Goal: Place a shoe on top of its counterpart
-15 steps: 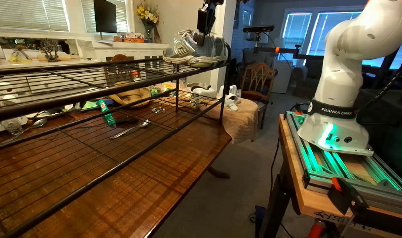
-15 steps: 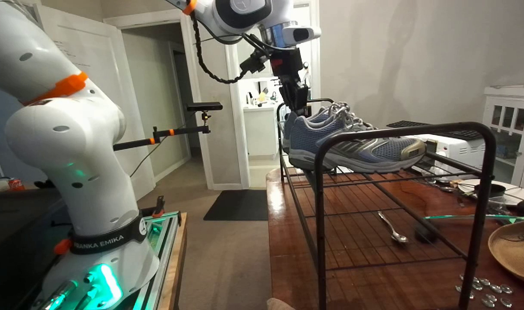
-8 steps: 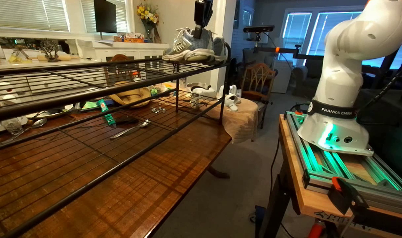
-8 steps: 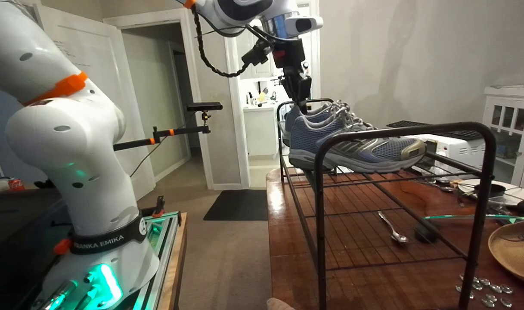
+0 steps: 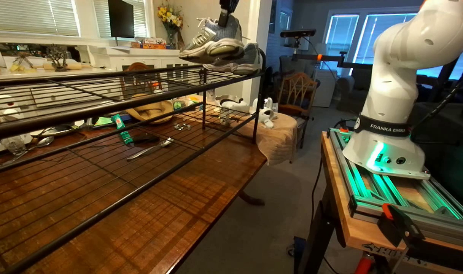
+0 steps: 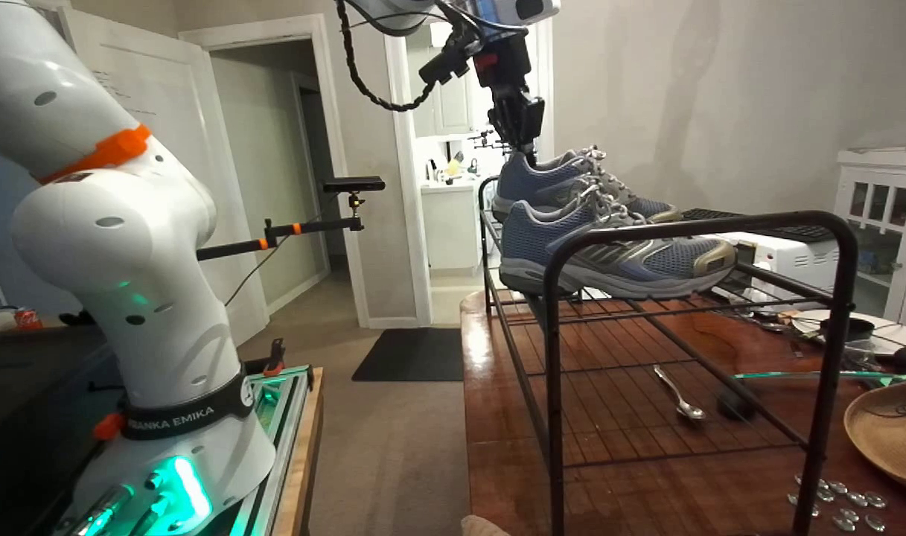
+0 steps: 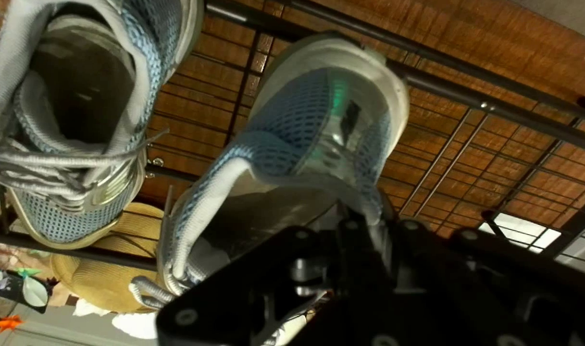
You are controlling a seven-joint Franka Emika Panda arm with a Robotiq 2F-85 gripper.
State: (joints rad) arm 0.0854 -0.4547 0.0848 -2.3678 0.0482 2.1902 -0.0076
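My gripper is shut on the collar of a grey-blue and silver lace-up sneaker, the shoe. The shoe is raised above the rack's top shelf, with part of its sole showing. In an exterior view the gripper pinches the shoe near the heel. Its counterpart rests upright on the shelf beside it; it also shows in an exterior view. In the wrist view the gripper has one finger inside the shoe; the counterpart lies to the left. The fingertips are partly hidden.
A black wire rack with an end rail stands on a wooden table. A spoon, a straw hat and glass beads lie below. A white appliance stands behind the rack.
The gripper has risen and the shoe has come up with it off the shelf, away from the rack's surface. The counterpart has stayed in place.
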